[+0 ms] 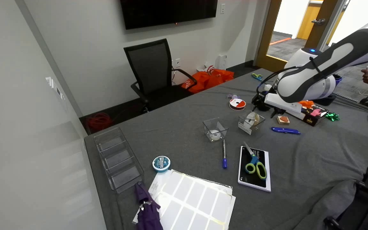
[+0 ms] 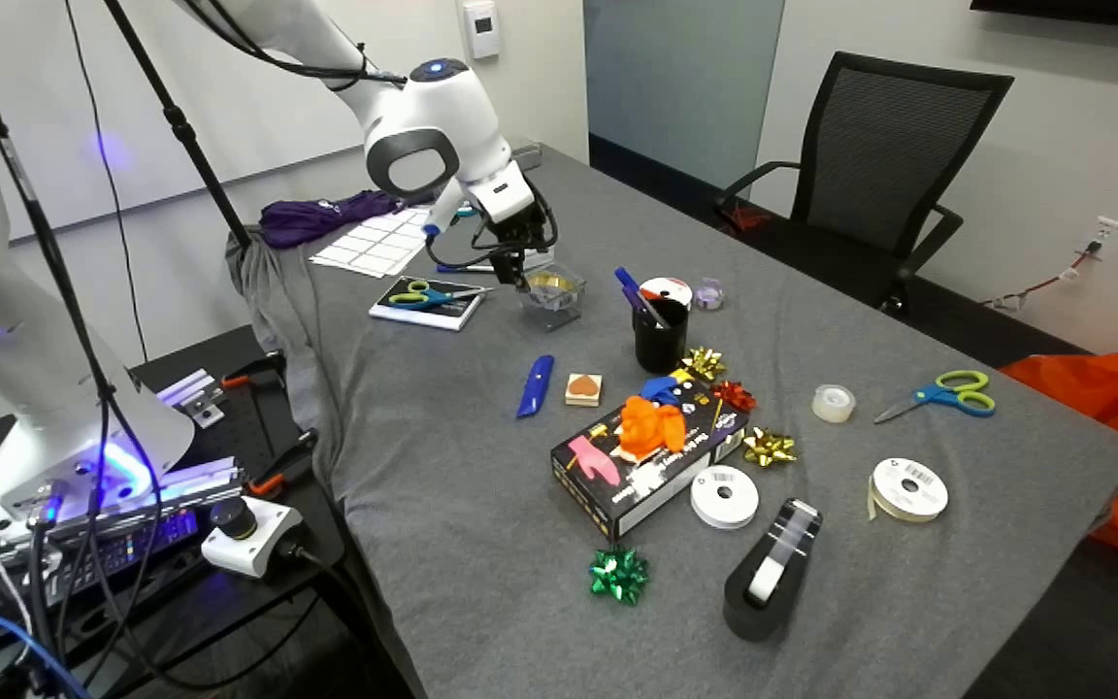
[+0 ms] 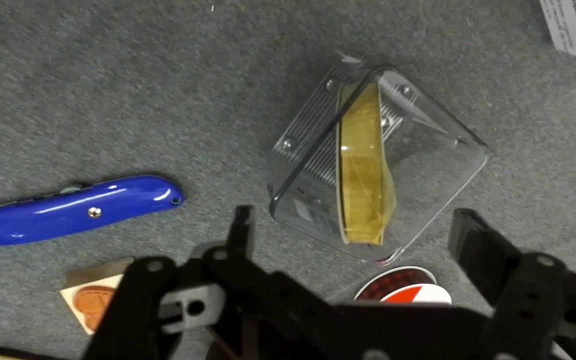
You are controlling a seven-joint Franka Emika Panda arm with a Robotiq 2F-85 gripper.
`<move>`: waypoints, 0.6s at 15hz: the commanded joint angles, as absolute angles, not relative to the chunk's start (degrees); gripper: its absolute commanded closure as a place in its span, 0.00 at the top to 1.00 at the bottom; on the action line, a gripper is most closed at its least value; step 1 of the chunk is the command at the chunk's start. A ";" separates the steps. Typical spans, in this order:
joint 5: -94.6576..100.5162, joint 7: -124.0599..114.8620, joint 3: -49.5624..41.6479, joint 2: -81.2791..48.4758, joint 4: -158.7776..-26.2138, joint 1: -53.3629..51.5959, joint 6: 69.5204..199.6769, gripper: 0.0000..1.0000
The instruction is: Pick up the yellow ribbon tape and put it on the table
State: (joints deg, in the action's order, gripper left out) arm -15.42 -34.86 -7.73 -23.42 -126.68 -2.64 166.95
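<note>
The yellow ribbon tape [image 3: 363, 165] stands on edge inside a clear square box [image 3: 435, 182] in the wrist view. The roll looks whitish in an exterior view [image 1: 252, 119] and golden in an exterior view [image 2: 549, 282]. My gripper [image 3: 354, 216] is open and empty, its fingertips wide apart on either side of the box's near corner in the wrist view. It hovers over or near the box in both exterior views [image 1: 264, 111] [image 2: 518, 276]; its exact height is hard to tell. The box stands on the grey-clothed table [image 1: 177, 134].
A blue cutter [image 3: 93, 207], a heart stamp [image 2: 583, 389] and a red-and-white ribbon roll [image 1: 237, 104] lie near the box. A second clear box [image 1: 215, 129], a black pen cup [image 2: 661, 335], a notepad with scissors [image 1: 255, 167] and a glove box [image 2: 651, 451] stand around.
</note>
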 commanded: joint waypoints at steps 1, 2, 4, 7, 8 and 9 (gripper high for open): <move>-15.00 -37.58 -9.41 -26.87 -123.46 -4.52 167.93 0.98; -14.95 -37.98 -9.60 -27.46 -122.85 -4.76 167.86 0.73; -15.03 -38.50 -9.77 -28.30 -122.03 -4.99 167.93 0.67; -15.09 -39.02 -9.94 -29.22 -121.20 -5.16 168.07 0.45; -15.11 -39.07 -10.00 -29.54 -120.96 -5.16 168.13 0.40; -15.12 -39.10 -10.07 -29.76 -120.80 -5.18 168.23 0.39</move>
State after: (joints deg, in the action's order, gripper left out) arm -15.38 -38.07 -9.16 -28.04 -122.12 -4.44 166.98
